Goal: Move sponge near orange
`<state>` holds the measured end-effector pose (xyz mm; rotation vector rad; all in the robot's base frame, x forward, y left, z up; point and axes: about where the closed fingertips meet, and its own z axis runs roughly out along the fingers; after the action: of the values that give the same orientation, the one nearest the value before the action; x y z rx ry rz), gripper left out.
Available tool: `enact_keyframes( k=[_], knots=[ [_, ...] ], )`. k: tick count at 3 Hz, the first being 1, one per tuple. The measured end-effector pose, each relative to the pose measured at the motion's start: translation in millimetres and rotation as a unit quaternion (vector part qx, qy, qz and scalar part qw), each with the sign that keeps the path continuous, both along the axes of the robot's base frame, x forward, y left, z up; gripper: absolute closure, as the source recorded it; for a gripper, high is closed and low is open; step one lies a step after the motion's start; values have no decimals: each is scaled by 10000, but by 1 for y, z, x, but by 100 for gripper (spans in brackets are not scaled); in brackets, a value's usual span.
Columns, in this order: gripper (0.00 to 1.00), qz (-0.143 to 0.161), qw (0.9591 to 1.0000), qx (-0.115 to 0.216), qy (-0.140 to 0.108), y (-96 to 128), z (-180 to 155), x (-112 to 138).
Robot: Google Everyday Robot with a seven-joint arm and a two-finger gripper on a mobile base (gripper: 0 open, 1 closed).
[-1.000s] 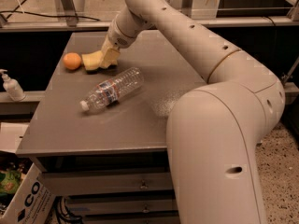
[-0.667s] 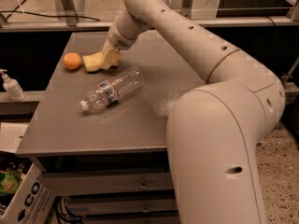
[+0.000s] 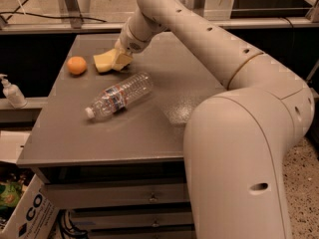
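The pale yellow sponge (image 3: pixel 102 62) lies on the grey table (image 3: pixel 149 133) at the back left. The small round orange (image 3: pixel 77 65) sits just left of it, a short gap apart. My gripper (image 3: pixel 121 59) reaches down from the arm at the sponge's right end and overlaps it; whether it holds the sponge does not show.
A clear plastic water bottle (image 3: pixel 119 94) lies on its side in front of the sponge, cap toward the front left. A pump dispenser (image 3: pixel 11 91) stands on a lower ledge to the left. My large arm (image 3: pixel 239 133) covers the table's right side. Drawers sit under the tabletop.
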<state>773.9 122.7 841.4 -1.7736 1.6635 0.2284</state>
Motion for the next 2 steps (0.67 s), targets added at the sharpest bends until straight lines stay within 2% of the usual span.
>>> enact_keyframes(
  k=[1, 2],
  knots=[
    [0, 15, 10000, 11, 33, -2, 5, -2],
    [0, 38, 10000, 45, 78, -4, 11, -6]
  ],
)
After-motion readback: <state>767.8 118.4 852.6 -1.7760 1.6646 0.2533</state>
